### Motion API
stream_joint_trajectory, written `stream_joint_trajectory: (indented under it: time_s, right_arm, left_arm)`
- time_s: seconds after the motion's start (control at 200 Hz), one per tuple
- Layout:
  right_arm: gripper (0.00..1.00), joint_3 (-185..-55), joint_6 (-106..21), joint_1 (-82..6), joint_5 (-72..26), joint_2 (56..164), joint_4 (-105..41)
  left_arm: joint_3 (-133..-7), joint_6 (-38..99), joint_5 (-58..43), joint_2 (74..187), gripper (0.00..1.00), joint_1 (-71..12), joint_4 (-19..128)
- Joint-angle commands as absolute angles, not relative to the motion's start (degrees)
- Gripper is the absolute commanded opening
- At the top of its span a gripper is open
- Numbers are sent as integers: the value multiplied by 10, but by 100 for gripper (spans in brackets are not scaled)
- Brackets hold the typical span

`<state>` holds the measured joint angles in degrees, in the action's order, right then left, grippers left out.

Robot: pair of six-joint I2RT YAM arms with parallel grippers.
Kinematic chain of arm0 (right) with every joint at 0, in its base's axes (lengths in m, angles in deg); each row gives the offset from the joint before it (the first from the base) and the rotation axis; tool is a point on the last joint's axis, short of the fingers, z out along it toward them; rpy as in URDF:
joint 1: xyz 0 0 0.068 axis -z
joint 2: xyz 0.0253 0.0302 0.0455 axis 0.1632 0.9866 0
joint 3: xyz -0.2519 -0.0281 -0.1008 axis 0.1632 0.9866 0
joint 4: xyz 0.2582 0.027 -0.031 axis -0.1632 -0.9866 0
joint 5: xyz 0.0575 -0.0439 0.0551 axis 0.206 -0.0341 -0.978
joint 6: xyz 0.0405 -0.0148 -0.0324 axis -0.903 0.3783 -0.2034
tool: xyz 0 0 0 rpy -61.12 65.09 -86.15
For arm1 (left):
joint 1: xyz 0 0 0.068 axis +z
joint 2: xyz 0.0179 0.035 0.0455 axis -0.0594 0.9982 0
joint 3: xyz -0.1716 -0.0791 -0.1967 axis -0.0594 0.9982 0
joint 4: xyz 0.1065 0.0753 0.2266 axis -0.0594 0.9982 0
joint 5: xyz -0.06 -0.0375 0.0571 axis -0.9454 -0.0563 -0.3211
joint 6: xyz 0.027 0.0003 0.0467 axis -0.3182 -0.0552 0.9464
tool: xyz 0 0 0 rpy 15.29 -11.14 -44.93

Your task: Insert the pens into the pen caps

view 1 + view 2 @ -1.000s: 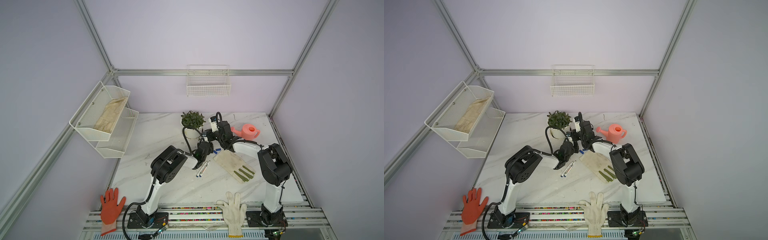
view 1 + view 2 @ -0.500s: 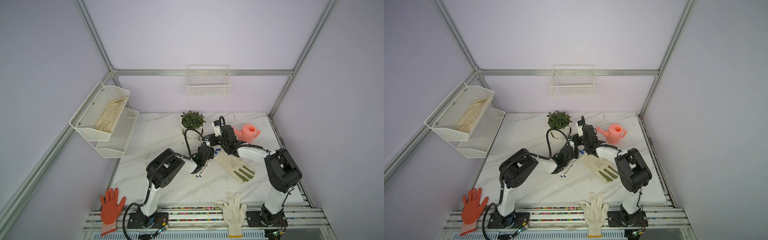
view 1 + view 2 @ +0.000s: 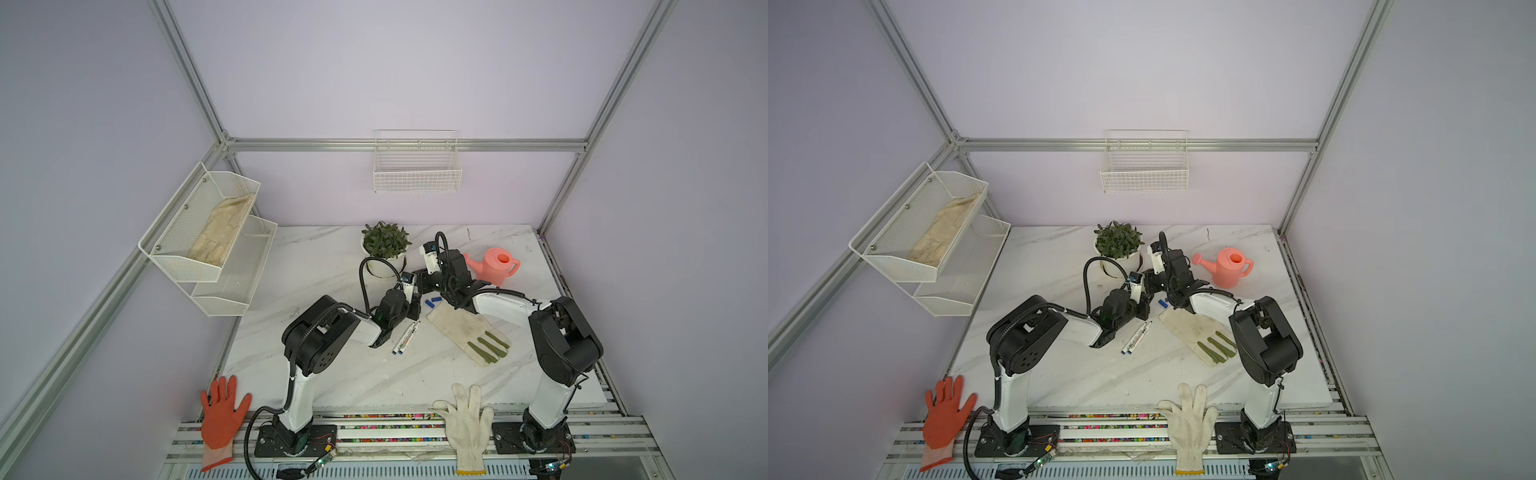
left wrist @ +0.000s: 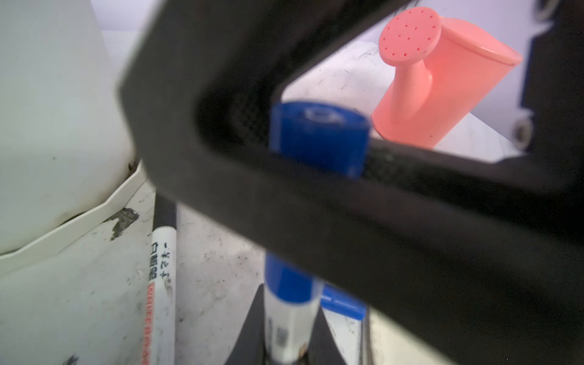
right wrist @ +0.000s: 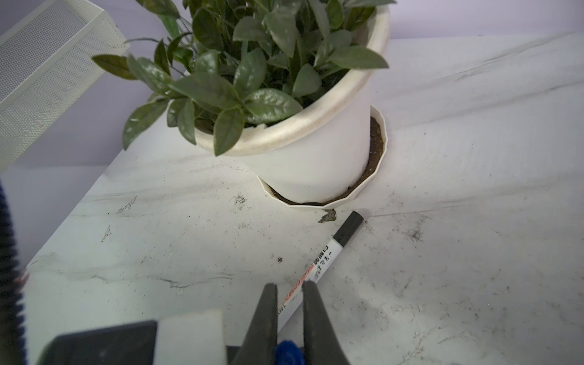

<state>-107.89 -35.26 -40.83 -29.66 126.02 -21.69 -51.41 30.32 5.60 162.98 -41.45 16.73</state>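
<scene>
left wrist view: right arm [image 3: 498,303] had already swung in a second ago; right jaws pinch the blue cap [image 4: 316,136], left jaws clamp the pen [image 4: 284,328] barrel. cap sits over the tip, looks mated, seating unconfirmed. two more pens [image 3: 404,340] lie on the tabletop [image 3: 332,257].

Black-capped pen [image 4: 162,284]: red capitals "WHITEBOA…" along barrel, rest cut by frame edge; black Chinese characters above them, too blurred to read surely; same pen in right wrist view [image 5: 320,264]: print too small; blue-capped pen [image 4: 284,328]: small grey code mark, illegible; two pens [image 3: 405,338] in top view: print unreadable
</scene>
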Motion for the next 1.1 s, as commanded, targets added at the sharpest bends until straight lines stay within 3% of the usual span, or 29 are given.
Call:
stream_joint_trajectory:
  time_s: [0.0, 0.185, 0.425, 0.53, 0.755, 1.095]
  right_arm:
    - [0, -1023, -350, -420, -368, 1285, -564]
    - [0, -1058, -341, -416, -398, 1274, -577]
    - [0, -1063, -327, -394, -447, 1250, -575]
    - [0, -1057, -325, -389, -445, 1243, -576]
    - [0, -1058, -296, -390, -399, 1233, -618]
    - [0, -1080, -266, -438, -347, 1263, -656]
  left_arm:
    - [-529, 252, 205, 1510, 0, -298, -72]
    - [-531, 225, 184, 1470, 0, -274, -112]
    - [-551, 97, 1, 1431, 0, -214, -175]
    - [-551, 81, -32, 1407, 0, -204, -180]
    - [-542, 204, 70, 1322, 0, -206, -77]
    - [-591, 345, 180, 1333, 0, -235, -116]
